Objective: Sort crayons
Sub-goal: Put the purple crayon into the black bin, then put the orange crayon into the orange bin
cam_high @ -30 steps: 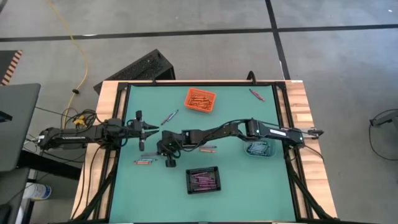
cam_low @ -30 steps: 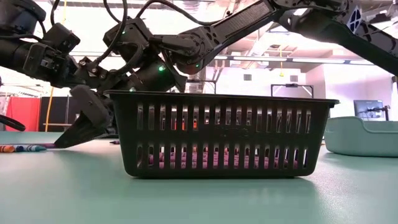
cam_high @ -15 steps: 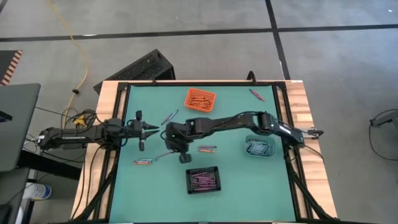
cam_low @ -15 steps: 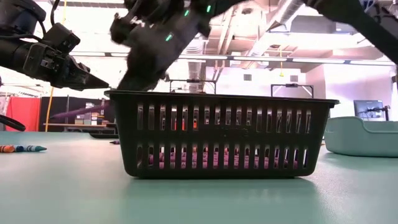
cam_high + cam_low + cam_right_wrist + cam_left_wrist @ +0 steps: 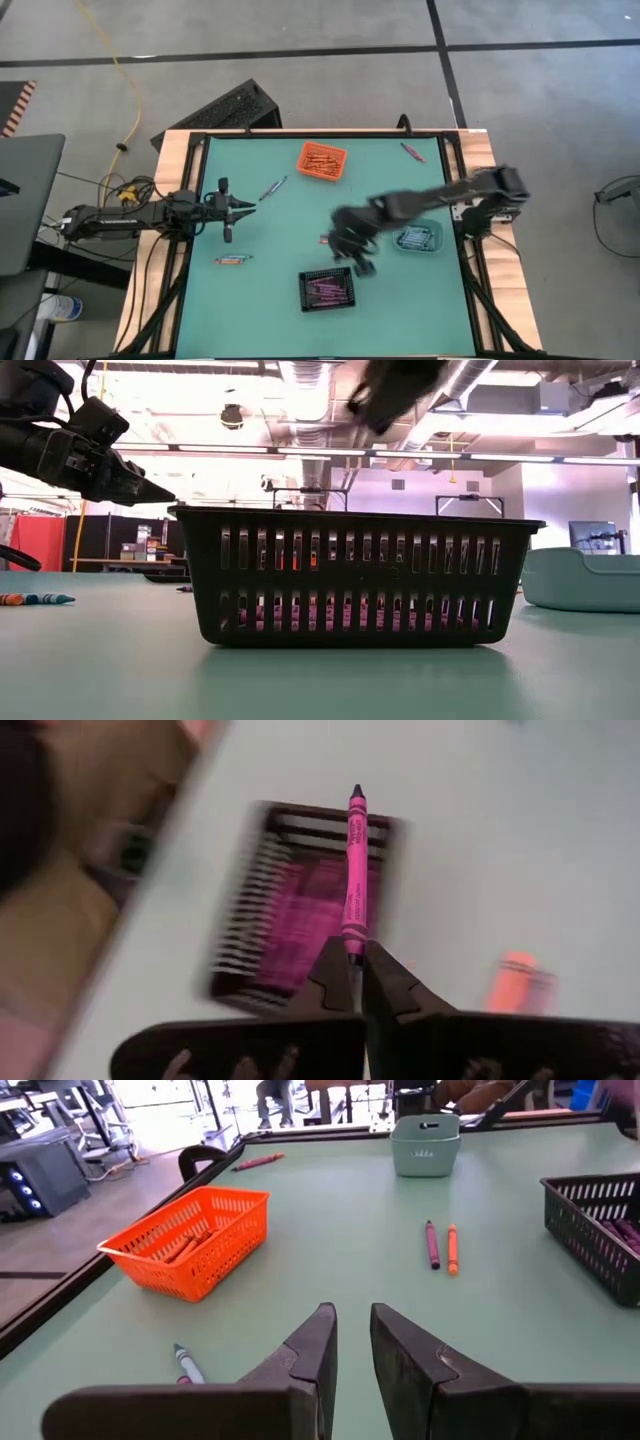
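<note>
The right pincer [image 5: 357, 965] pinches a purple crayon [image 5: 354, 870] by its end, just above the black bin [image 5: 326, 290]. Gripped so near the tip, it could swing and land beside the bin.

Slotted black plastic bin [image 5: 355, 578] on matt green tabletop [image 5: 280, 270]

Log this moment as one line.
right tool: holds purple crayon above black bin | left tool: waiting, empty
</note>
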You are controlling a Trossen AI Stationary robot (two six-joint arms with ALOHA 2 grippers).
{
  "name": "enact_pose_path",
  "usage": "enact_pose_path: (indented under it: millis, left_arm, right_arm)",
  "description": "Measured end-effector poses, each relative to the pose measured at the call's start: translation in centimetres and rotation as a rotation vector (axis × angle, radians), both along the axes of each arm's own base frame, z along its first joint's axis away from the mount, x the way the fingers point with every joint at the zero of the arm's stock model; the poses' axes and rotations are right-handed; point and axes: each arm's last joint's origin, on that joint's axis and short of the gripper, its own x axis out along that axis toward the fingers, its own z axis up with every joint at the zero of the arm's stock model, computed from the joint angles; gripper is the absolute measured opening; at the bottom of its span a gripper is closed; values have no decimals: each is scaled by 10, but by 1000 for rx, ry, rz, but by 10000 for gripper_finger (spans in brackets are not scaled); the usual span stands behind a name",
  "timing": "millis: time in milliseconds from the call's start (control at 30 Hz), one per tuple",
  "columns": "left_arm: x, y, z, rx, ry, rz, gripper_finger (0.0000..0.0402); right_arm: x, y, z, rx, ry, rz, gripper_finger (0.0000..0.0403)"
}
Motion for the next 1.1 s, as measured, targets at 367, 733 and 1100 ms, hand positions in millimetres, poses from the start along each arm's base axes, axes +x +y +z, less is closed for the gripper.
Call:
enact_pose_path:
  millis: [367, 733, 1100]
  left_arm:
    - [0, 0, 0, 0, 0, 0, 54]
    - [0, 0, 0, 0, 0, 0, 54]
    - [0, 0, 0, 0, 0, 0, 54]
  right_arm:
    - [-57, 78, -58, -18, -283, -92, 4]
    - [-34, 90, -105, -81, -296, -144, 15]
    - [-29, 80, -102, -71, -300, -185, 66]
